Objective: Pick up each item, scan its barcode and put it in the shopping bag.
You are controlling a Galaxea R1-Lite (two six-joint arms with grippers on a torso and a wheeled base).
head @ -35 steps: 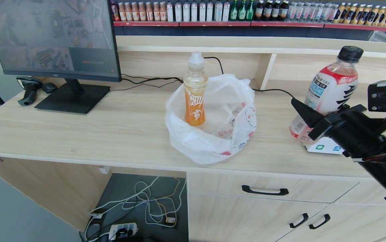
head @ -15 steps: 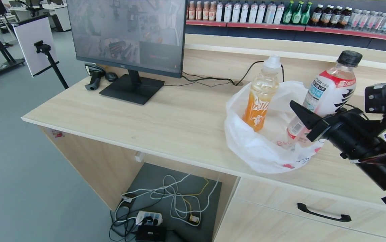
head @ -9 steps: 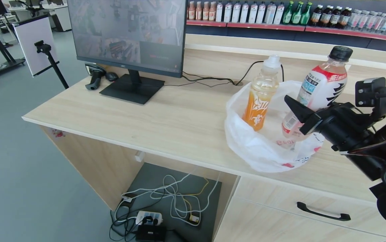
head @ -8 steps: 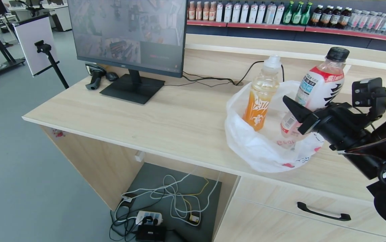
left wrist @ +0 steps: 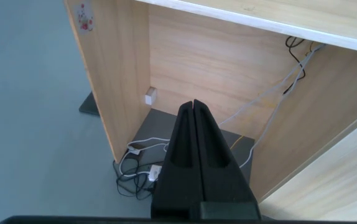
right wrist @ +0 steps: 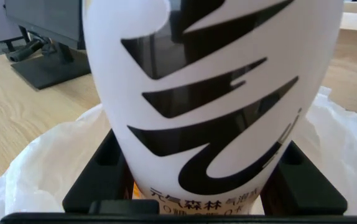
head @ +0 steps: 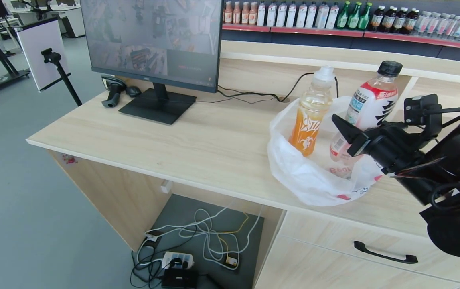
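Right gripper (head: pixel 352 132): black, wedge-shaped fingers clamped on the lower body of the white-labelled bottle (head: pixel 368 102). In the right wrist view the two fingers (right wrist: pixel 97 177) press against opposite sides of the bottle (right wrist: pixel 216 93).

Bottle: clear plastic, rounded shoulders, black ribbed screw cap. A glossy white sleeve carries bold black brush strokes, a red band near the top and a blue patch. A small barcode panel shows near the base. It is held tilted, cap leaning away from the robot. Its base is over the open mouth of the shopping bag (head: pixel 306 176); cannot tell whether it touches the bag's bottom.

Shopping bag: thin, crinkled white film with red print, slumped open on the table (head: pixel 181 136). An orange drink bottle (head: pixel 310 116) stands upright inside it. That bottle is waisted and has a translucent white cap; it stands just beside the held bottle.

Left gripper (left wrist: pixel 194 109): matte black fingers pressed together with nothing between them. It is held out in front of the table, pointing nearly level toward the open space under the tabletop.

Table: pale wood-grain laminate with a smooth top. A flat black monitor (head: pixel 153 36) and a handheld scanner (head: pixel 111 94) sit at the far left, well apart from the bag.
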